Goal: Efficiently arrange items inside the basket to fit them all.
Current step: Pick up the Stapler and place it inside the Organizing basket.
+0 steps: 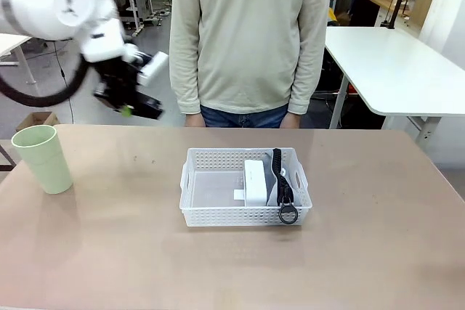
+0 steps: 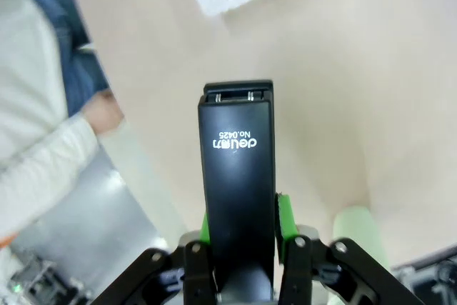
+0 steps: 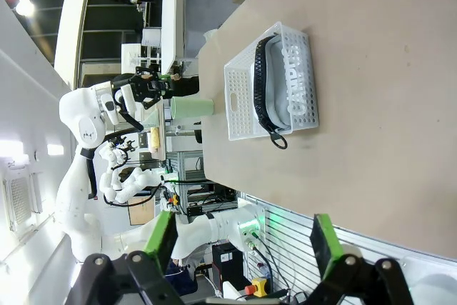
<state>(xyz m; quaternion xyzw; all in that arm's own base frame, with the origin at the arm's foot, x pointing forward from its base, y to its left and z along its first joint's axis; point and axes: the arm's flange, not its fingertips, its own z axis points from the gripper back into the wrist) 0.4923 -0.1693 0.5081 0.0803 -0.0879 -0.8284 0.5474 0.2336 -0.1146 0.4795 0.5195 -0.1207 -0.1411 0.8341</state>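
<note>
My left gripper (image 1: 136, 105) hangs high above the table's far left, shut on the small black stapler (image 1: 145, 107). In the left wrist view the stapler (image 2: 237, 155) stands up between the green pads (image 2: 284, 216) of the left gripper (image 2: 241, 219). The white basket (image 1: 240, 215) sits mid-table, holding the white boxy device (image 1: 255, 181) and the grey pouch (image 1: 275, 179) on edge at its right side. The pale green cup (image 1: 43, 157) stands upright at the left. My right gripper (image 3: 244, 241) is open and empty, far from the basket (image 3: 239, 98) and the "CAMPUS" pouch (image 3: 296, 83).
A person (image 1: 251, 34) stands at the far edge behind the basket, a hand (image 2: 107, 108) near the table rim. The basket's left half is bare plastic. A white side table (image 1: 392, 63) stands at the back right. The cup (image 3: 191, 108) stands left of the basket.
</note>
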